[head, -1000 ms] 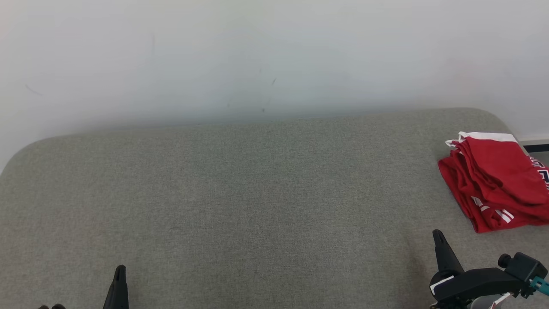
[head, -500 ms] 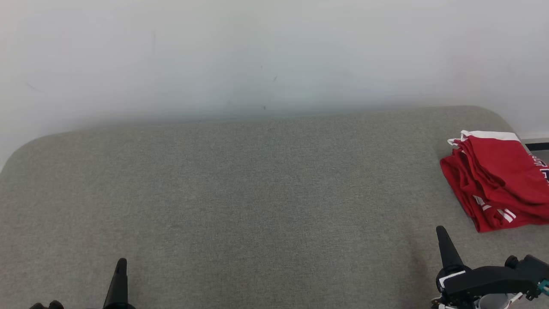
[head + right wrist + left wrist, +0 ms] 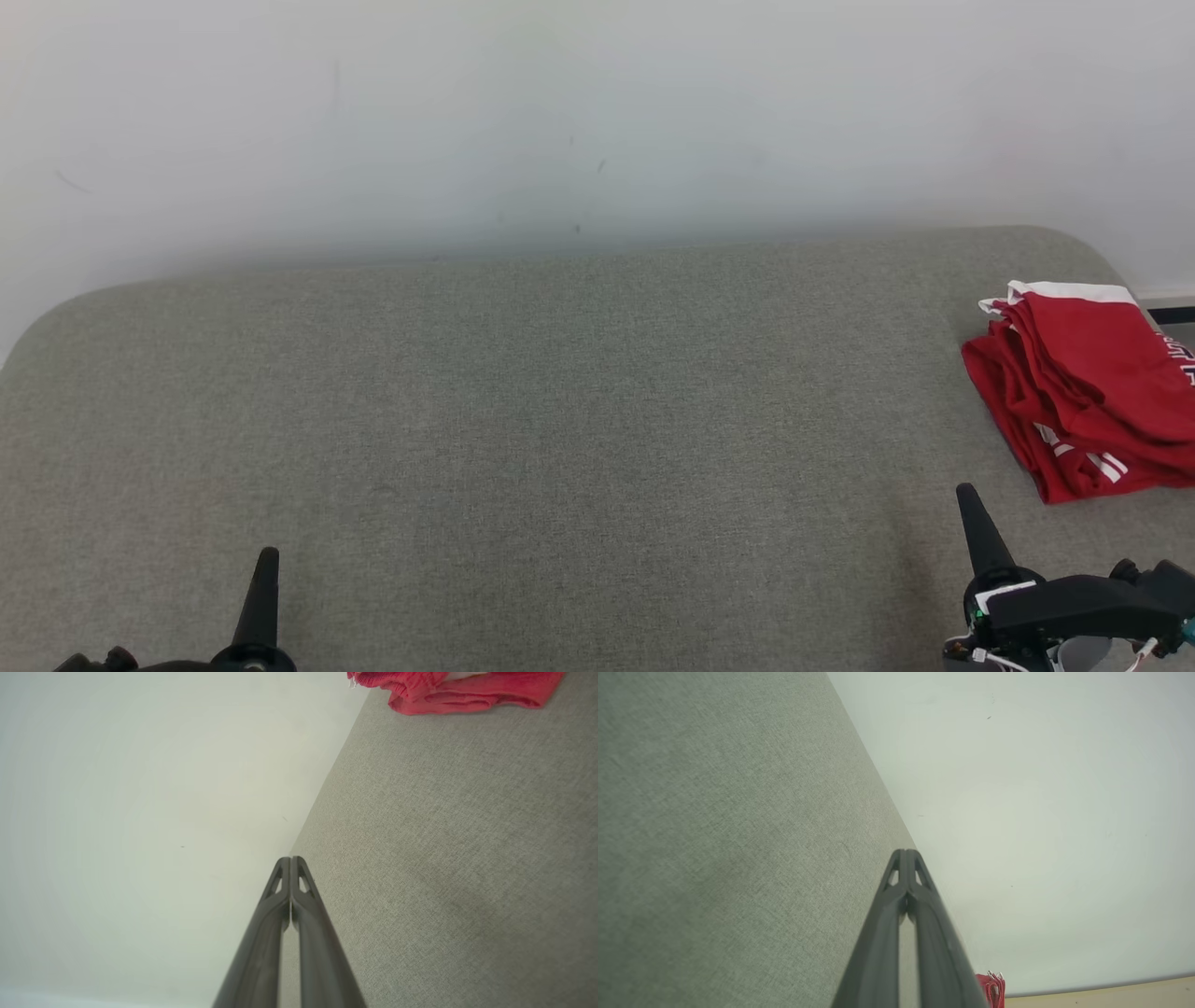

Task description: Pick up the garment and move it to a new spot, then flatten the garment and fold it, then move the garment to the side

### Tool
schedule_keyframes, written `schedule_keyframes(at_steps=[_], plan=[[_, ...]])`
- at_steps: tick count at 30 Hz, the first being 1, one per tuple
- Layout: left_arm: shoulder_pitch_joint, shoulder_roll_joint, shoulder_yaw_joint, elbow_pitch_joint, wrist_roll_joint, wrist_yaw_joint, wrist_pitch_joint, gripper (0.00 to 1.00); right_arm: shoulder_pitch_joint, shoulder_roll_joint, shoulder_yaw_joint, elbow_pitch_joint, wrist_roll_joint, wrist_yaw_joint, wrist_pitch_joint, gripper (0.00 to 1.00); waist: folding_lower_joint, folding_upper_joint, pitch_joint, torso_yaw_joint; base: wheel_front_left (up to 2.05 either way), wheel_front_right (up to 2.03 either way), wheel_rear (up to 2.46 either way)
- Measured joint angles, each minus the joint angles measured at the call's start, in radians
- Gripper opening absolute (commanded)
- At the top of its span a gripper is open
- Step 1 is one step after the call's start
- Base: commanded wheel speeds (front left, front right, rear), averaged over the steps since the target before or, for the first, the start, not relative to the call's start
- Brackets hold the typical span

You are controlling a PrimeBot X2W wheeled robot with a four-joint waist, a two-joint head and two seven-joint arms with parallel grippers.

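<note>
- Grey-green woven fabric surface runs across the head view, w/ rounded corners at far L and far R. Pale wall stands behind it.
- L gripper sits at lower L over the front part of the fabric, fingers pointing up the view. L wrist view: jaws pressed together tip to tip, w/ a thin slit lower down the fingers.
- R gripper sits at lower R, fingers pointing up and leaning slightly L, dark wrist body just to its R. R wrist view: jaws closed flat against each other at the tips.
- Red garment w/ white trim and white stripes is folded into a compact stack. It lies on the fabric at far R, near the back-R corner, partly cut by the frame edge. It is beyond the R gripper and to its R, not touching it, and well apart from the L gripper.
</note>
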Motion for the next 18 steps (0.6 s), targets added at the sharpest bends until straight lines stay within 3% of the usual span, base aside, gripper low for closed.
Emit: schedule_keyframes(at_steps=[18], plan=[[-0.021, 0.002, -0.001, -0.007, -0.169, 0.000, 0.041, 0.00, 0.000, 0.009, -0.022, -0.024, 0.156, 0.000, 0.026, 0.00, 0.0000, 0.0000, 0.010, 0.004, 0.00, 0.00, 0.00]])
